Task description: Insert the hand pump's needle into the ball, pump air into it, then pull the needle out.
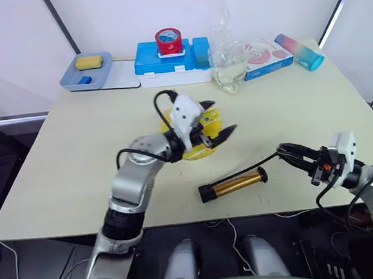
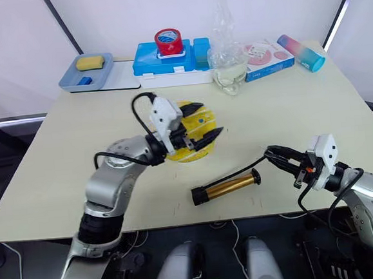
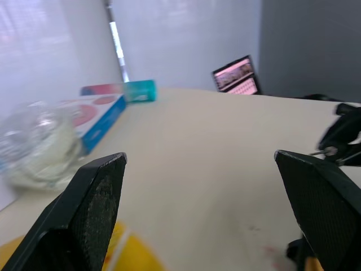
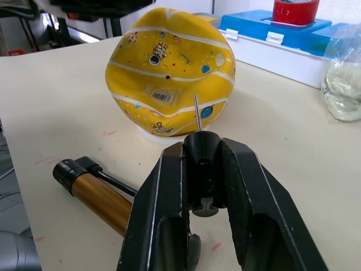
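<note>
Right end effector grips the needle, tip toward the dented ball.

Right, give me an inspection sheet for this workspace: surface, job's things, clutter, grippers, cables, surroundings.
Surface: beige table, faint red marks.
Job's things: dented yellow ball mid-table on a white ring; hand pump lying flat, hose running to the right gripper; needle roughly level, pointing at the ball, not inserted.
Clutter: red tape roll on blue box, grey tray with sponge, plastic bag, flat carton, gradient bottle.
Grippers: left gripper open over the ball; right gripper shut on the needle's fitting.
Cables: robot's wrist cables.
Surroundings: white walls, a screen at right.
</note>
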Controlling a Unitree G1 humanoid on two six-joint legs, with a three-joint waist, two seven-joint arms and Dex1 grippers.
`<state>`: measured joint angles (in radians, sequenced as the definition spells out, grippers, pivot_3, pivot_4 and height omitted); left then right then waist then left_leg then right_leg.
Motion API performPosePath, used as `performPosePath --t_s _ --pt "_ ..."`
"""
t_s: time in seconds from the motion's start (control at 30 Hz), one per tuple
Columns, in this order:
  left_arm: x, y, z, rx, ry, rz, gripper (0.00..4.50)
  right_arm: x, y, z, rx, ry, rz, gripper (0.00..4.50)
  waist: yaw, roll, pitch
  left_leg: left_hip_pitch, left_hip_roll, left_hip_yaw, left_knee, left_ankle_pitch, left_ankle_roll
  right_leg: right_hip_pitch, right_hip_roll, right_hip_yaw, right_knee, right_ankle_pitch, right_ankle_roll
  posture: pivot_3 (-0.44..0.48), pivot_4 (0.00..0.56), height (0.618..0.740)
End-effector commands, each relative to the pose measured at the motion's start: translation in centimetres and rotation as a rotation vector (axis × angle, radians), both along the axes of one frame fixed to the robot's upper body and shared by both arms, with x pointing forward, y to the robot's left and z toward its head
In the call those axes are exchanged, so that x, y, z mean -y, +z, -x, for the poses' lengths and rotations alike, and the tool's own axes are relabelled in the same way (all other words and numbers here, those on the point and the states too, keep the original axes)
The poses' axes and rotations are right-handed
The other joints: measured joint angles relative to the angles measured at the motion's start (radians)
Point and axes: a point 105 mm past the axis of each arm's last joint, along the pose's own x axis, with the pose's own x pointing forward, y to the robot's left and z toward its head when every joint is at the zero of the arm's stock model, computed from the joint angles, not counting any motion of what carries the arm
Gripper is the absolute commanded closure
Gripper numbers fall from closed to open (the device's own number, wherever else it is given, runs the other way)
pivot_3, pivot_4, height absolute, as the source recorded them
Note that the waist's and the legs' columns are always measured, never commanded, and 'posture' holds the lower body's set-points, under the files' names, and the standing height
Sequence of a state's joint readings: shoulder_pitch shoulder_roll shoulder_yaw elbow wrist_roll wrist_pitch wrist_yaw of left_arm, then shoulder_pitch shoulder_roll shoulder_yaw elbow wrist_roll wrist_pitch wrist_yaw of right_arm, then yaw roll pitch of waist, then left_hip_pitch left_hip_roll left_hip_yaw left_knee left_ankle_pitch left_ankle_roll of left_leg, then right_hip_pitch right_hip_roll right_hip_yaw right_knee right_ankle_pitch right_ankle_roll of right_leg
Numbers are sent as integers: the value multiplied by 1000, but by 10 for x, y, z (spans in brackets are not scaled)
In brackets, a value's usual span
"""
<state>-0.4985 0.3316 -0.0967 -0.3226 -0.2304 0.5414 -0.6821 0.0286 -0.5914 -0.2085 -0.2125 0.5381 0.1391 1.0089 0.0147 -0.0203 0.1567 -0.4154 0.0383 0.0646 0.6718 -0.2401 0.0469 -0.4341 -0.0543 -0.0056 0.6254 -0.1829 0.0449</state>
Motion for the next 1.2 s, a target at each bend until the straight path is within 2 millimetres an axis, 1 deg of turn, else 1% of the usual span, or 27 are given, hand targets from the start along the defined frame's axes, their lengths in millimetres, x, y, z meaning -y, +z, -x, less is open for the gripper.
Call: performPosePath --t_s 0.03,0.1,0.17,0.27,0.33,0.47,0.57,0.67,0.97,1.1,1.13,1.17,1.2 --pt "-26 23 -3 58 89 1 41 3 16 2 66 7 15 4157 -1 0 0 0 0 0 0 0 0 0 0 0 0 0 0 0 150 739" --pt "-39 27 -7 45 148 10 41 3 18 1 72 13 17 4157 -1 0 0 0 0 0 0 0 0 0 0 0 0 0 0 0 150 739" --pt "-49 25 -13 31 218 3 41 2 22 0 88 30 21 4157 0 0 0 0 0 0 0 0 0 0 1 0 0 0 0 0 150 739" --pt "-58 24 -16 10 271 3 41 1 26 0 101 42 25 4157 0 -1 0 0 0 0 0 0 0 0 1 1 0 0 0 0 150 739" --pt "-65 20 -17 -17 297 -8 41 1 28 0 109 53 33 4157 -1 -1 0 0 0 0 0 0 0 0 1 1 0 0 0 0 150 739" --pt "-80 6 -18 -79 344 -65 41 0 30 -2 115 55 35 4157 -1 -1 0 0 0 1 0 0 0 0 1 1 0 0 0 0 150 739" --pt "-83 -4 -19 -119 362 -98 41 -2 30 -2 120 58 36 4157 0 -1 0 0 0 1 0 0 0 0 1 1 0 0 0 0 150 739" --pt "-82 -12 -20 -147 376 -105 41 -5 30 -1 123 64 30 4157 1 -1 1 0 0 4 0 0 0 0 1 1 0 0 0 0 150 739" --pt "-78 -25 -29 -191 426 -83 41 -7 30 -1 119 67 43 4157 -1 -1 1 0 0 5 0 0 0 0 1 2 0 0 0 0 150 739" --pt "-75 -28 -31 -190 437 -62 1027 -8 30 -2 116 57 49 4157 0 -1 1 0 0 5 0 0 0 0 1 2 0 0 0 0 150 739" --pt "-74 -27 -31 -185 442 -54 1642 -9 30 -2 115 57 49 4157 0 -1 1 0 0 5 0 0 0 0 1 2 0 0 -1 0 150 739" --pt "-73 -27 -32 -184 446 -43 2009 -11 30 -2 113 59 49 4157 1 -1 1 0 0 5 0 0 0 0 1 2 0 1 -1 0 150 739" --pt "-72 -26 -32 -184 448 -35 2596 -13 31 -2 111 62 47 4157 0 -1 1 0 0 5 0 0 0 0 1 2 0 1 -2 0 150 739"
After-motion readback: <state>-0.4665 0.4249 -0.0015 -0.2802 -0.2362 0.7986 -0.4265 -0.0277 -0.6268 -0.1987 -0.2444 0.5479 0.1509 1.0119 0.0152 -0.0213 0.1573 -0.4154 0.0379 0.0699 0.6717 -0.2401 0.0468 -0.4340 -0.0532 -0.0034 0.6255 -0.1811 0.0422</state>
